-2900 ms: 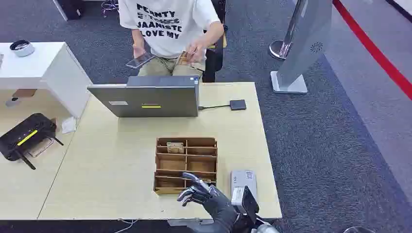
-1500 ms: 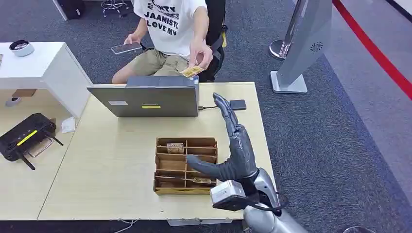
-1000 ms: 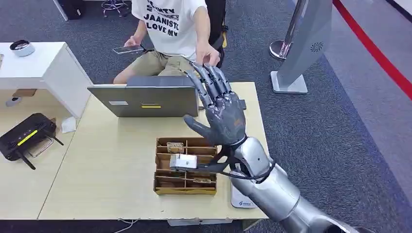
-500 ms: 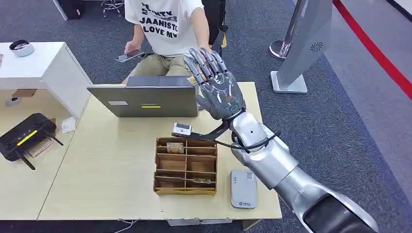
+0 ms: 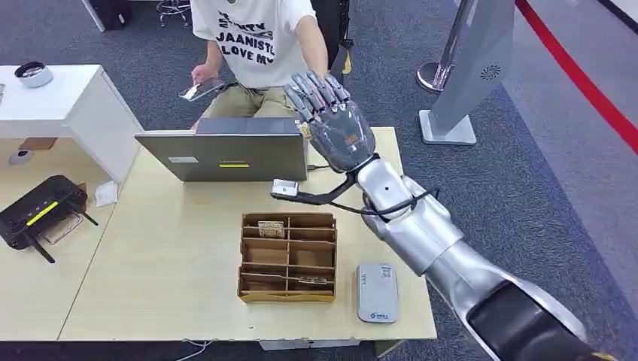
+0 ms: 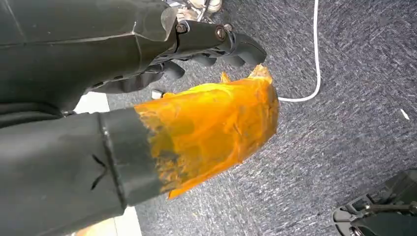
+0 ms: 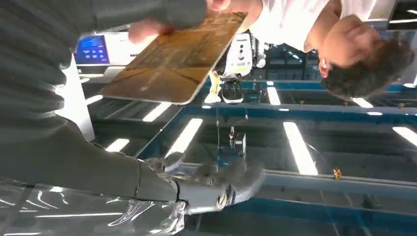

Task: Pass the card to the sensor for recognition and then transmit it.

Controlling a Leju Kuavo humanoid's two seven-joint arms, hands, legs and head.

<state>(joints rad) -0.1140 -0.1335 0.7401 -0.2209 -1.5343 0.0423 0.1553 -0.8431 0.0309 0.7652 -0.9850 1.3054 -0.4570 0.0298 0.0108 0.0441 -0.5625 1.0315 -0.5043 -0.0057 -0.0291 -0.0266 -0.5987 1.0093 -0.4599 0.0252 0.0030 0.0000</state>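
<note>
My right hand [image 5: 335, 124] is raised over the far table edge, fingers spread towards a seated person [image 5: 256, 37]. In the right wrist view a tan card [image 7: 172, 54] lies flat beside my fingers [image 7: 88, 19], pinched at its far end by the person's fingers [image 7: 216, 5]. My thumb [image 7: 211, 191] stands well apart from the card. A grey case lies on the table near the front right edge. My left hand [image 6: 216, 44] hangs over the carpet with loosely bent fingers and holds nothing.
A wooden divider box [image 5: 288, 256] with cards in some slots sits mid-table. A closed-backed laptop [image 5: 226, 150] stands at the far edge. A black router [image 5: 37, 210] and a white cabinet [image 5: 60, 105] are at the left; a grey stand [image 5: 466, 75] is beyond the table.
My right arm rose from the table's front edge and reached forward past the box to the person's outstretched hand holding the card. In the last half second it moved slightly further out.
</note>
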